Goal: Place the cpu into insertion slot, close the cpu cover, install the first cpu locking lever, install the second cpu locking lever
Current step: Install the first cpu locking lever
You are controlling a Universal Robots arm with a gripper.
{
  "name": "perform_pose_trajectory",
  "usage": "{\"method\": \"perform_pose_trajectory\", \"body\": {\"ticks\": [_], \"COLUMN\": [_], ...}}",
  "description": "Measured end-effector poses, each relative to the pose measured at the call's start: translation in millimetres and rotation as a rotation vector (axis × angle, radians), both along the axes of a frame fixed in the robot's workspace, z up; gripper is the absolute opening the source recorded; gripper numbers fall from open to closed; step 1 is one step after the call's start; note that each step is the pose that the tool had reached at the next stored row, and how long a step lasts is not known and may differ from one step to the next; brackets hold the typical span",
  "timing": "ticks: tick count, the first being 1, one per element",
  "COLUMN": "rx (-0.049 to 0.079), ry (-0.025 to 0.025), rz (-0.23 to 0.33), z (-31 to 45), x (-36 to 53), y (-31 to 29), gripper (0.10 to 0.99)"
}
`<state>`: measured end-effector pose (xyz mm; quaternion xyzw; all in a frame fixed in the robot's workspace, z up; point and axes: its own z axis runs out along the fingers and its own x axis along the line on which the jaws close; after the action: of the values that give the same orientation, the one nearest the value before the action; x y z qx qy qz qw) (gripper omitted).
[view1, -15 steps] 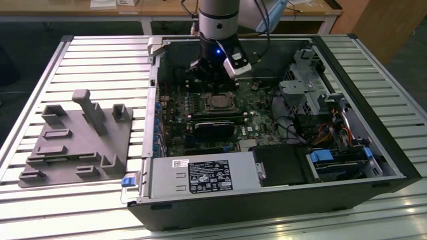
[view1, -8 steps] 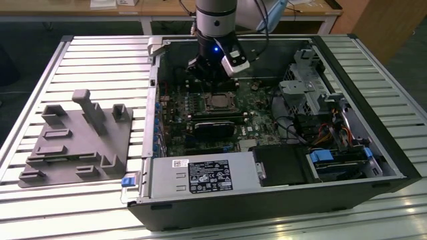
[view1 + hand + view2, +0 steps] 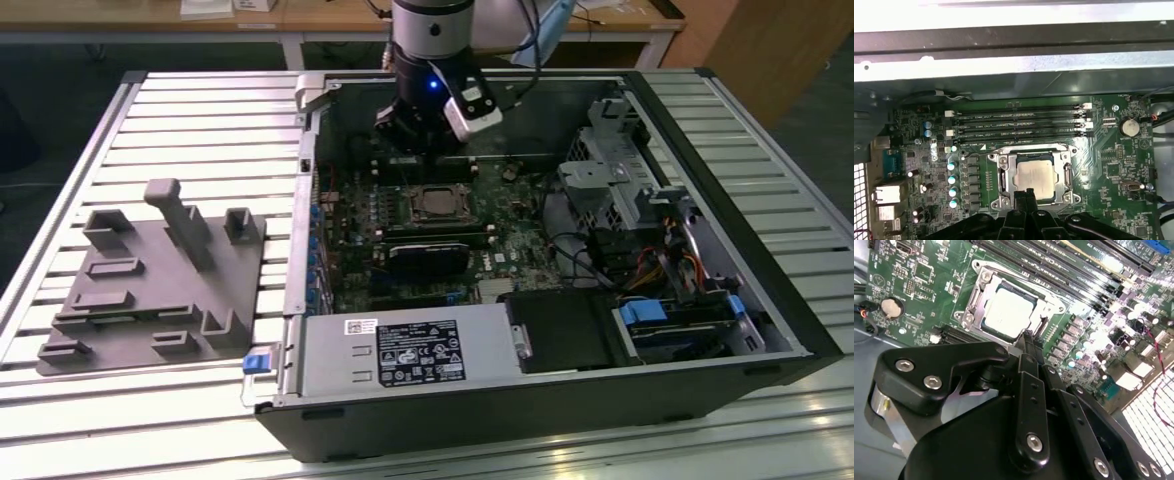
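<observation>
My black 2-fingered pincer [image 3: 1024,193] has its tips pressed together with nothing between them, as far as both wrist views show. In the exterior view it hangs inside the open black computer case [image 3: 534,420], and the socket lies close by at 6 o'clock from it.

The cpu [image 3: 1035,175], a small flat square chip with a pale silver-beige face, already sits in the insertion slot [image 3: 1016,288], the small dark square recess on the green motherboard [image 3: 1114,165]. I judge step 1 done. The cpu cover [image 3: 1004,167], a thin square silver metal frame with a cut-out centre, lies flat around the chip, whose face shows through the opening. I judge step 2 done as well.

My tips sit at the edge of that frame. Whether they touch it I cannot tell.

Thin metal runs along the sides of the frame, but I cannot tell whether either of the 2 locking levers is hooked down. By my reckoning 2 of the 4 steps are finished and the levers are left, or at least unconfirmed.

The 4 long black memory slots [image 3: 1019,125] lie on the far side of the socket from my tips. In the exterior view a grey moulded fixture tray [image 3: 147,290] rests at 9 o'clock from the case.
</observation>
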<state>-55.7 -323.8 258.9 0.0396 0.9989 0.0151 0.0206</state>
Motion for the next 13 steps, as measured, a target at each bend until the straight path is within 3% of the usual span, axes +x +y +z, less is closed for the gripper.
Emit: {"method": "perform_pose_trajectory", "body": {"ticks": [5, 13], "rx": [0.007, 0.009], "ry": [-0.0037, -0.0163], "rz": [0.000, 0.000], "z": [0.1, 0.1], "x": [-8.0, -36.2], "y": [0.0, 0.0], "gripper": [0.106, 0.106]}}
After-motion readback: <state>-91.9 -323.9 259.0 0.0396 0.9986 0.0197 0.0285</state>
